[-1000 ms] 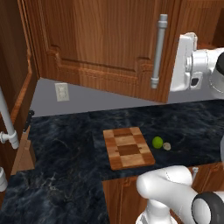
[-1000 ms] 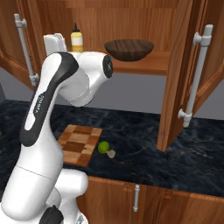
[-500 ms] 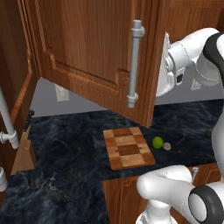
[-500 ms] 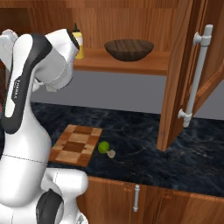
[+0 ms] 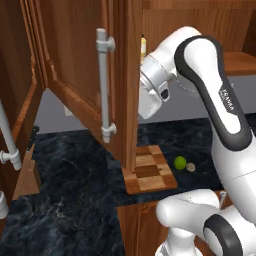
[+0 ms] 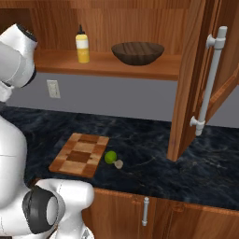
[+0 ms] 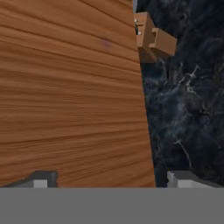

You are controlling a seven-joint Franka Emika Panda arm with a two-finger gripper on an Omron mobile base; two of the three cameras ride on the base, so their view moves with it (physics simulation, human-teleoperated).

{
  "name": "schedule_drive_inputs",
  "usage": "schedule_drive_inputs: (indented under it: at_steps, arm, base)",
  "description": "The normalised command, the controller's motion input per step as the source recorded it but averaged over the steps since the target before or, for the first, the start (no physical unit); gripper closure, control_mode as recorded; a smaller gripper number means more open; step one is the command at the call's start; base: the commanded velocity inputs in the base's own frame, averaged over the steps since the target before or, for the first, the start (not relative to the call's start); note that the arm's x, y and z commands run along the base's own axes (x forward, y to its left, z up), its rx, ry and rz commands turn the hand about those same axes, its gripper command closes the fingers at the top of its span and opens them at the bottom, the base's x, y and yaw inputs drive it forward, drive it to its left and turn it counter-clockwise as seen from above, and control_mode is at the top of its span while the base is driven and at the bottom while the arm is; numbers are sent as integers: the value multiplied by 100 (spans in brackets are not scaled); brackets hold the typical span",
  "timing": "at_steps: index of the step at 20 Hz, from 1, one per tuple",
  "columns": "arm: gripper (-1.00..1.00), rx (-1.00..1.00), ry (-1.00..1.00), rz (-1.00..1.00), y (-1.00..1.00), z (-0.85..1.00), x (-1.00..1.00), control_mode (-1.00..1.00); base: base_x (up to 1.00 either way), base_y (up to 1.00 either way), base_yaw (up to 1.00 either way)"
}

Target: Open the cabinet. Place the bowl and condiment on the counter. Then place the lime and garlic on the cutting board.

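Standing open, cabinet (image 6: pixel 140 28) shows shelf with bowl (image 6: pixel 137 52) near middle, yellow bottle (image 6: pixel 82 45) toward left end, well apart. Left door (image 5: pixel 95 85) blocks left part of interior in left base view; bottle only thin sliver there. Claw (image 7: pixel 109 177) tips spread wide, nothing between, wood door face close ahead. Cutting board (image 6: pixel 80 154) near counter (image 6: pixel 196 172) front edge; lime (image 6: pixel 110 157) just beside board's right edge, garlic (image 6: pixel 119 164) touching lime.

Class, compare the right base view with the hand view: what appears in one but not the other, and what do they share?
Right base view alone: the bowl and condiment on the cabinet shelf, plus the cutting board, lime and garlic.
Hand view alone: the gripper fingertips, spread apart.
Shared: the cabinet's wooden door and the marbled counter.
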Motion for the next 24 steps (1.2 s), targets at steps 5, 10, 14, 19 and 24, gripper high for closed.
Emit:
schedule_drive_inputs:
  at_steps: [5, 10, 14, 19, 24]
  arm:
    - [-100, -8, -4, -2, 81, -29, 1, -100]
    - [-100, -1, -21, -3, -28, -10, -25, -100]
    - [-100, -6, -38, 0, -90, 0, -36, -100]
    - [-100, -28, -48, 0, -82, 4, -7, -100]
    - [-100, -33, -48, -5, -74, 17, 6, -100]
  base:
    - [0, 0, 0]
    - [0, 0, 0]
    - [0, 0, 0]
    - [0, 0, 0]
    - [0, 0, 0]
